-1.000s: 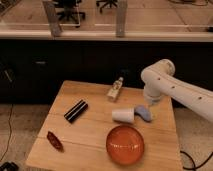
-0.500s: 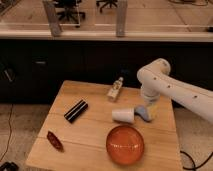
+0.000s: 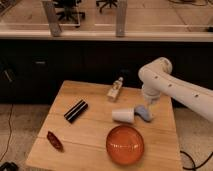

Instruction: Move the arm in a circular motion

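The wooden surface (image 3: 90, 145) fills the lower middle of the view, with dark cabinets (image 3: 65, 62) behind it and a pale counter ledge (image 3: 100, 35) above those.

The arm (image 3: 175, 87), white and thick, reaches in from the right edge, rises to a rounded joint over the far right part of the surface and bends down from there. Its lower end carries the gripper (image 3: 149, 99), which hangs just above the right rear of the surface. The view does not show whether the gripper is open or closed, and nothing can be seen held in it.

On the camera side of the gripper, well below it and to its left, sits an orange-red bowl (image 3: 124, 144), the largest thing on the surface. A white cup (image 3: 123, 115) lies on its side to the lower left of the gripper, close by. A black oblong box (image 3: 76, 110) lies farther left, well apart from the gripper, angled across the boards. A small pale bottle (image 3: 116, 90) lies to the gripper's left near the rear edge, its neck pointing away from the camera. A small blue object (image 3: 144, 112) lies just beneath the gripper and beside the cup's open end; whether the two touch cannot be told. A dark red packet (image 3: 54, 141) lies at the near left corner, farthest from the gripper
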`<state>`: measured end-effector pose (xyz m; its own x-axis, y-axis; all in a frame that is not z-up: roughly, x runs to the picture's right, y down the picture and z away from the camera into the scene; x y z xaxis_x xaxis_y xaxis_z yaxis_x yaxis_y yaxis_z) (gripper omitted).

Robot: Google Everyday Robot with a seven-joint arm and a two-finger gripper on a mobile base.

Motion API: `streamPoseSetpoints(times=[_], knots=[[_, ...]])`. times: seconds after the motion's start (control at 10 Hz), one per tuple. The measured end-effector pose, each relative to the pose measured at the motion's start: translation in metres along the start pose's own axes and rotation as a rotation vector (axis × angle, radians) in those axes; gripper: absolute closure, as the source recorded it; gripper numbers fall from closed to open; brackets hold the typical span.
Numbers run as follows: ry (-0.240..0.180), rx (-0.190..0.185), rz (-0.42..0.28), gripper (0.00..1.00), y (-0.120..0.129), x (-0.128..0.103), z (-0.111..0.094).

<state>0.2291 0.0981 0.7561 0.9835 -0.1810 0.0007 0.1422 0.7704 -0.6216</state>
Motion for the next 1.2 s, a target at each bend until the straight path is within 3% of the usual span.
streamPoseSetpoints(times=[0.5, 0.8, 1.2], knots=[[0.004, -0.005, -0.017, 0.2, 0.001, 0.008, 0.001], [0.008, -0.008, -0.056, 0.2, -0.005, -0.017, -0.001], [0.014, -0.014, -0.067, 0.2, -0.008, -0.018, -0.001]])
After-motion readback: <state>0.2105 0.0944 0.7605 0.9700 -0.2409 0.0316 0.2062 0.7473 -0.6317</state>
